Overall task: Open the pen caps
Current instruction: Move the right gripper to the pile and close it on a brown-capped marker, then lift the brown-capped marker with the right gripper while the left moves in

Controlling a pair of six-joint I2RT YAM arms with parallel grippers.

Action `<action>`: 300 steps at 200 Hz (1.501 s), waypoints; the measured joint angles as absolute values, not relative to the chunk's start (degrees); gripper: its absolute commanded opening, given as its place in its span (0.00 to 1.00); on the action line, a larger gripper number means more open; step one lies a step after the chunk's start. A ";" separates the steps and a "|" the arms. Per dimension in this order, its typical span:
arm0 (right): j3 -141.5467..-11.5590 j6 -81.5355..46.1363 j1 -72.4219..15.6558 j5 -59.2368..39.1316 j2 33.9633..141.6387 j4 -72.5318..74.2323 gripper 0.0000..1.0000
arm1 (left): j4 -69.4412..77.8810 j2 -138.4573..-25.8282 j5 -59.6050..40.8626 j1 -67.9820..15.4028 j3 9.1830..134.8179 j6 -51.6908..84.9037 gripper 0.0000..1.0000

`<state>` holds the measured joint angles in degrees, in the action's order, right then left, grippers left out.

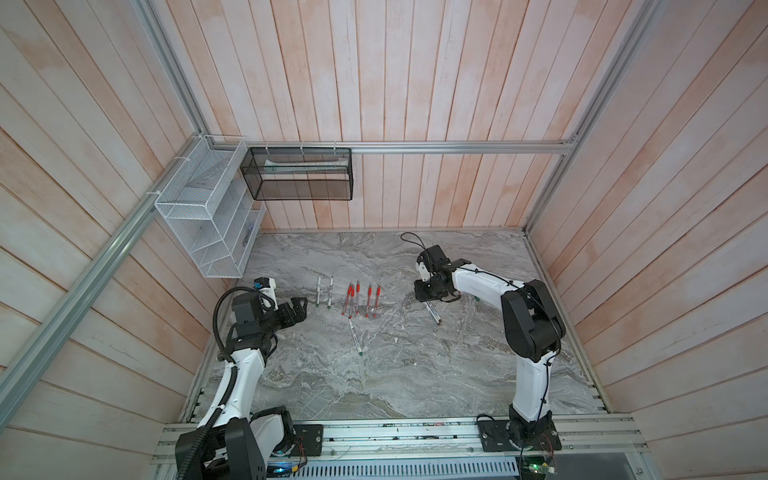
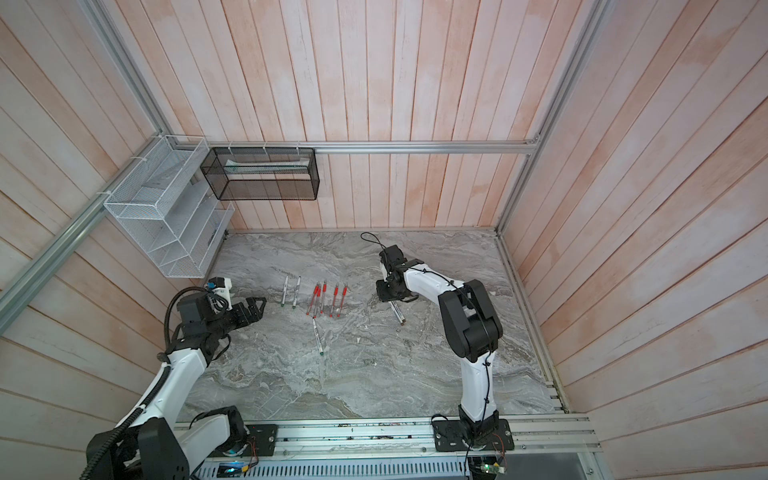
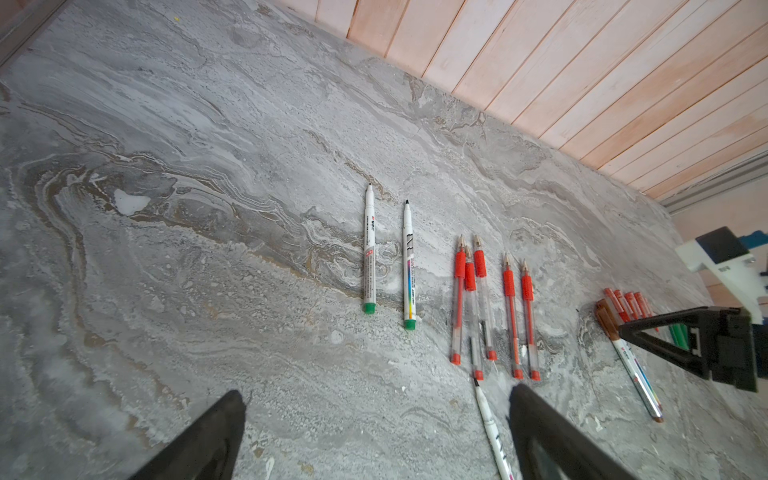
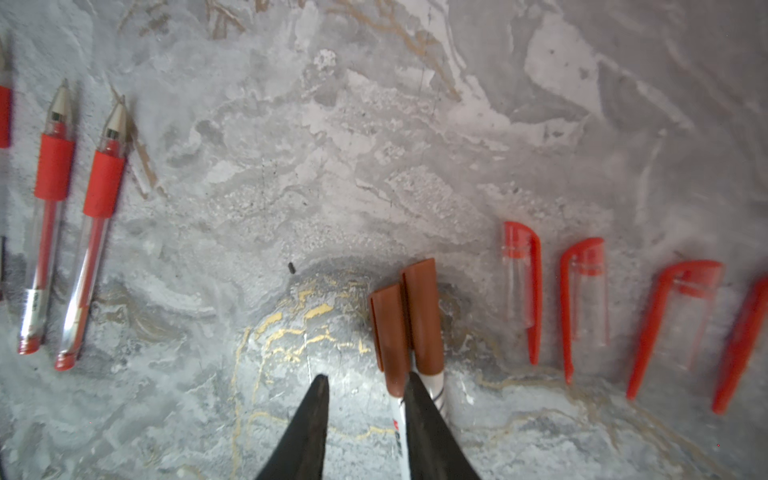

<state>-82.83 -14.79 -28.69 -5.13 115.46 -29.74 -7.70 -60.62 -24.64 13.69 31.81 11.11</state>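
Note:
Two white pens lie side by side with brown pen caps (image 4: pixel 390 340) (image 4: pixel 422 316) still on them. My right gripper (image 4: pixel 365 377) hangs just over them, its jaws a little apart and gripping nothing; one barrel lies against the inside of one finger (image 4: pixel 419 415). Several loose red pen caps (image 4: pixel 521 286) with clips lie in a row beside them, and green caps (image 3: pixel 679 334) show past the right gripper in the left wrist view. My left gripper (image 3: pixel 378 390) is wide open and empty above the table, also seen in a top view (image 1: pixel 304 311).
Two uncapped white markers (image 3: pixel 369 249) and several uncapped red gel pens (image 3: pixel 457 299) lie in a row mid-table. Another white marker (image 1: pixel 355 336) lies alone nearer the front. A white wire rack (image 1: pixel 199 216) and a black mesh basket (image 1: pixel 299 178) hang on the walls.

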 measured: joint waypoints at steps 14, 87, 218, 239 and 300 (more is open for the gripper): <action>-82.94 -14.81 -28.69 -4.91 115.63 -29.67 0.31 | -7.70 -60.62 -24.82 13.69 31.81 11.09 1.00; -83.29 -14.81 -28.67 -4.75 118.06 -29.67 0.28 | -7.70 -60.18 -24.99 13.69 31.81 11.11 1.00; -82.76 -14.63 -28.86 -3.27 118.30 -28.45 0.19 | -7.70 -59.44 -25.19 13.61 31.81 11.11 1.00; -82.78 -14.61 -28.97 -2.96 118.41 -28.36 0.16 | -7.70 -59.40 -25.21 13.30 31.81 11.11 1.00; -83.88 -14.74 -29.06 -3.09 118.52 -28.60 0.13 | -8.47 -58.94 -25.47 11.68 32.42 10.22 1.00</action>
